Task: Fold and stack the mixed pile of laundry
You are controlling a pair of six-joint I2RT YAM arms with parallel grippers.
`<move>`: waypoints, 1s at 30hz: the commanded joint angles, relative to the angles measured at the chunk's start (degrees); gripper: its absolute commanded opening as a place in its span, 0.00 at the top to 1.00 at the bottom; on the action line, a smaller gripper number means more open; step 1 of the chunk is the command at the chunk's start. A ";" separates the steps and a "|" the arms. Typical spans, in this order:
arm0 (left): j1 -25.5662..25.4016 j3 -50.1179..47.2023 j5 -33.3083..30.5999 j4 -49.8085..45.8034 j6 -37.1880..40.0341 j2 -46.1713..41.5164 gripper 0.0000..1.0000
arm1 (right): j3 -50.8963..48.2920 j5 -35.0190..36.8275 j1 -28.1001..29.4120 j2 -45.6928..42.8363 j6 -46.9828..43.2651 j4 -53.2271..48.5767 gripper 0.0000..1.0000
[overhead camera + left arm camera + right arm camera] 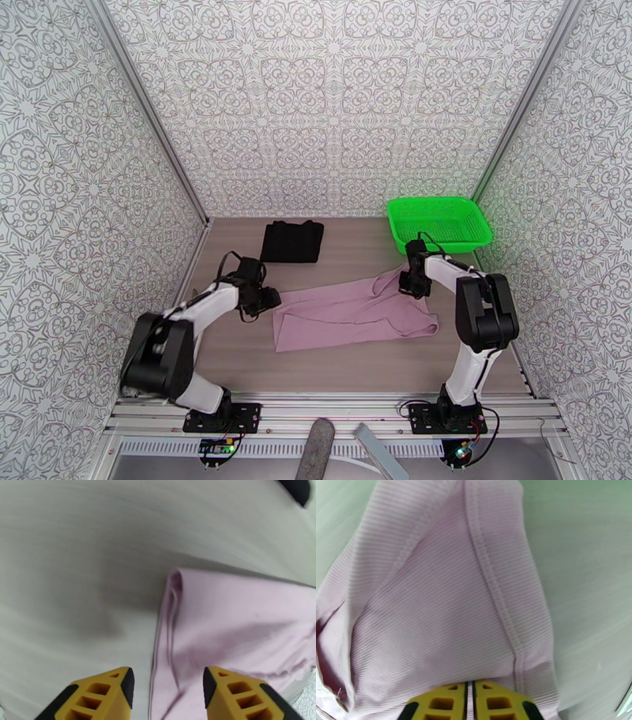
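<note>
Patterned walls [71, 197] closed in the wooden table [355, 253] on three sides. I counted two arms, two pincers, two garments and one basket.

At the left of the overhead view, the left pincer [270, 302] sat low over the table, just beside the left edge of the pink garment [347, 316]. In the left wrist view its two yellow fingers [106, 695] stood spread apart at the bottom of the frame, holding nothing. The garment's folded left edge [170, 610] ran up from the gap between them, and the rest of the cloth spread away to the right. That picture was blurred.

The black garment [292, 241] lay folded flat above the left pincer, toward the back wall and apart from the pink one. One corner of it showed at the upper right of the left wrist view [296, 490].

The pink garment stretched across the middle of the table, from the left pincer to the right one. Its upper right part was drawn up into a peak under the right pincer [410, 289]. In the right wrist view the fingers [446, 701] were pressed almost together, with only a thin slit between them. Ribbed pink cloth [434, 610] and a seam ran straight to their tips, so they were pinching the pink garment.

The green basket [442, 207] stood in the far right corner, just behind the right arm.
</note>
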 commanded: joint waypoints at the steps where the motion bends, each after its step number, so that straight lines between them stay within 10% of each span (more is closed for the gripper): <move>1: -1.07 5.00 -1.17 2.36 1.47 4.61 0.50 | 0.32 -2.03 -0.37 -2.89 -2.19 -1.33 0.79; 7: -2.29 8.63 -2.05 1.64 3.24 11.41 0.57 | -3.03 -4.48 3.58 -13.28 -3.84 -3.71 0.55; 14: -3.36 8.24 -0.96 3.27 3.59 13.47 0.77 | -0.50 1.50 28.22 -20.76 1.08 -10.47 0.36; 22: -3.81 7.35 -0.18 3.24 4.54 12.00 1.00 | 17.28 5.17 55.99 -1.34 12.09 -12.23 0.39; 30: -3.29 6.23 2.04 3.58 4.76 9.82 1.00 | 33.61 4.24 64.20 15.67 14.53 -13.81 0.51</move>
